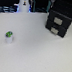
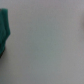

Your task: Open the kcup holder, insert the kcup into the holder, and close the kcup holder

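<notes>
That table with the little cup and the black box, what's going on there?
Nothing is being handled right now. A small white kcup with a green top stands alone on the white table, toward the exterior view's left. The black kcup holder sits at the far right of that view with its black drawer fronts closed, well apart from the kcup. The robot's white base stands at the back. The gripper's teal fingers show at the top of the exterior view; the wrist view shows mostly bare table and a blurry green finger at one edge.

The robot's white base and its gripper show at the back of the exterior view. The wrist view has a blurry dark green shape (image 2: 4, 30) at its edge. That is one of the gripper's fingers.
</notes>
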